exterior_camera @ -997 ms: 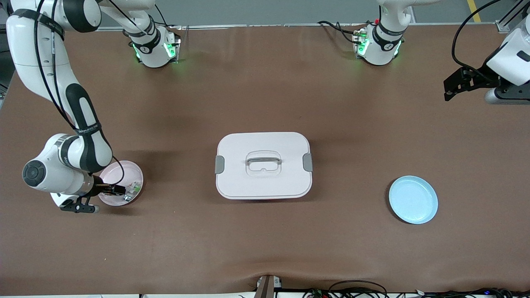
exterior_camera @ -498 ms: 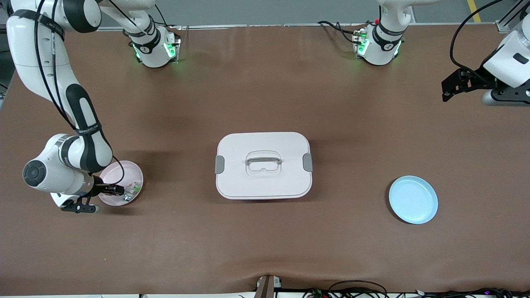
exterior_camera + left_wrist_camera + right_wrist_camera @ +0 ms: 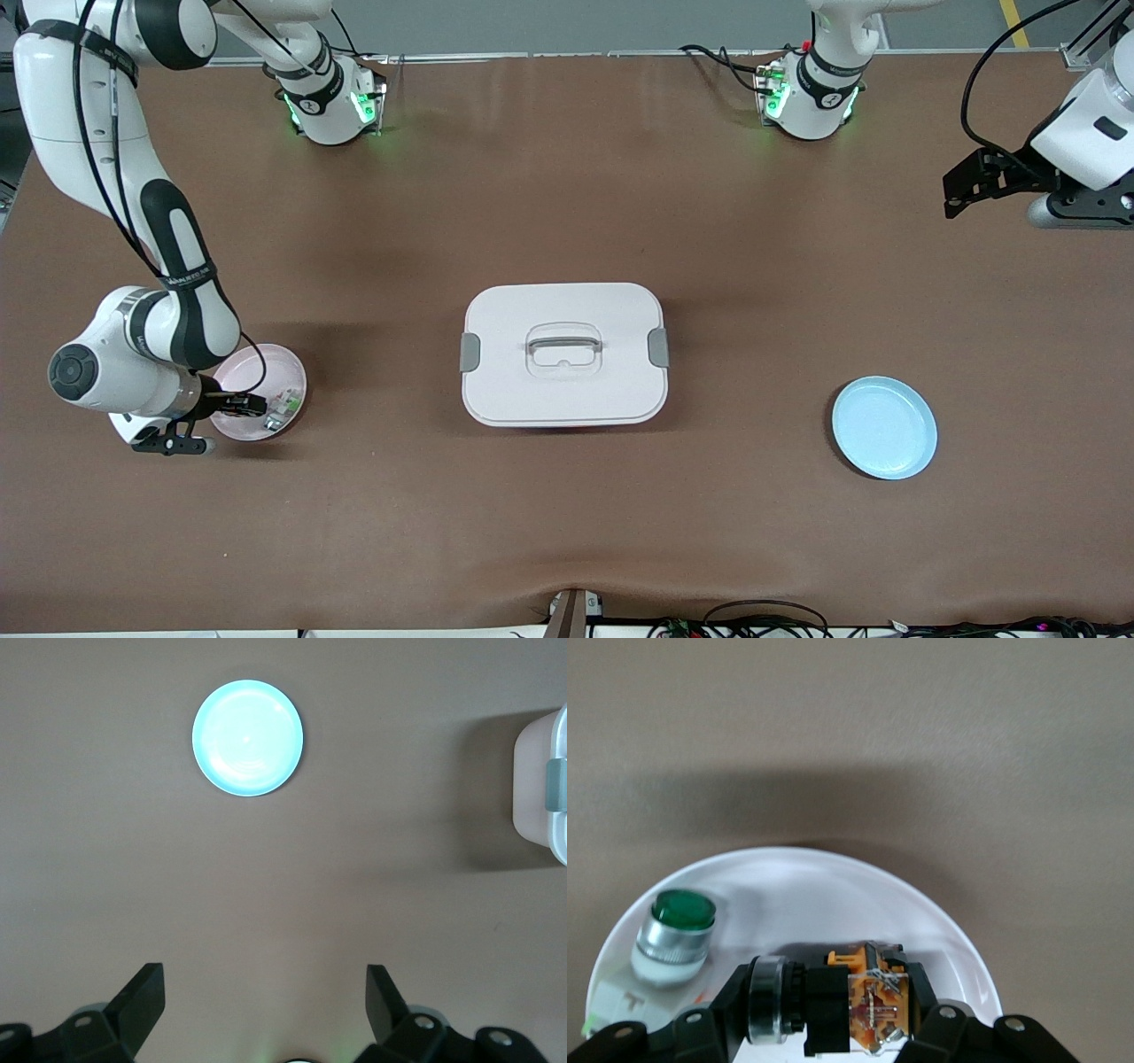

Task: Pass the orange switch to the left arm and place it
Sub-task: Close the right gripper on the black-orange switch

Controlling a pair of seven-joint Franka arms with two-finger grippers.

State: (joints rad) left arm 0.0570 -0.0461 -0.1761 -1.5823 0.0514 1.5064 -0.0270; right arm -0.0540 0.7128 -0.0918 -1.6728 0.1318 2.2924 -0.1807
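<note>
Two plates flank the box (image 3: 564, 354) on the brown desk (image 3: 567, 532): at nine o'clock, toward the right arm's end, the pink plate (image 3: 266, 361) carries the orange switch (image 3: 864, 1003) and a green-and-white component (image 3: 675, 935) side by side, with the right gripper (image 3: 257, 407) down in it, fingers (image 3: 937, 1028) clamped on the switch. Bare desk surrounds the box at the centre. At four o'clock lies the blue plate (image 3: 884, 428), and at two o'clock, near the desk's edge, the left gripper (image 3: 955, 189) waits over bare desk, fingers (image 3: 146, 992) wide apart and holding nothing.
</note>
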